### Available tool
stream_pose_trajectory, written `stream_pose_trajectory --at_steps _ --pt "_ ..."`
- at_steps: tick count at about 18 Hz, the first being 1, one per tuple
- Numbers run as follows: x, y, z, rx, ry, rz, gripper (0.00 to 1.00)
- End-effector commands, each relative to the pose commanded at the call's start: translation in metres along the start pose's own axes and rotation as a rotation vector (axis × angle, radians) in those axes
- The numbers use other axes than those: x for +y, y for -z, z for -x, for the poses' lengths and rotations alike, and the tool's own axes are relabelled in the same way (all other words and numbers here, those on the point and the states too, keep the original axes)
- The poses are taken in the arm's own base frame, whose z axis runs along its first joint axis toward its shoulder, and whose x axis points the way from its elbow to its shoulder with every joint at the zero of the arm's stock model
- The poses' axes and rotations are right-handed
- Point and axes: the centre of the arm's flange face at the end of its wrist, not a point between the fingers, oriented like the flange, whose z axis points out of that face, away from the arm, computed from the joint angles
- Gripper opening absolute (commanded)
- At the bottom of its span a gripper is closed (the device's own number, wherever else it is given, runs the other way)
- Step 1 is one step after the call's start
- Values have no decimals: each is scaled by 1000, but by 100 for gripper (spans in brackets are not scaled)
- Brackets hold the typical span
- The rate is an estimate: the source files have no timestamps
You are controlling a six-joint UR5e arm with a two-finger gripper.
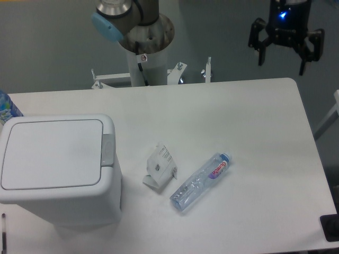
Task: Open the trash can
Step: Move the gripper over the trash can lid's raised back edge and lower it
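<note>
Task not begun: the trash can [55, 169] stands at lower left of the worktop [254, 127], lid flat and shut, while my gripper [286, 53] hangs at upper right, jaws spread, holding nothing, well apart from it.

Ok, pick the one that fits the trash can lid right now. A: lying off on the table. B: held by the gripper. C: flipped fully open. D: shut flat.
D: the trash can has its lid lying flat and closed, and the gripper hangs open far off, above the table's far right corner.
</note>
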Motion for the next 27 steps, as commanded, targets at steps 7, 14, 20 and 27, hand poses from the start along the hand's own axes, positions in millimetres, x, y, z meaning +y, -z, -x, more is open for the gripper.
stream_pose_trajectory --at_steps 7,14,20,27 --pt "-14 -1 -3 3 -20 -6 100" --pt "-61 -20 -10 0 183 -39 100" --pt "-149 -40 -44 34 446 -128 100" --pt "-211 -43 -73 152 616 -274 100"
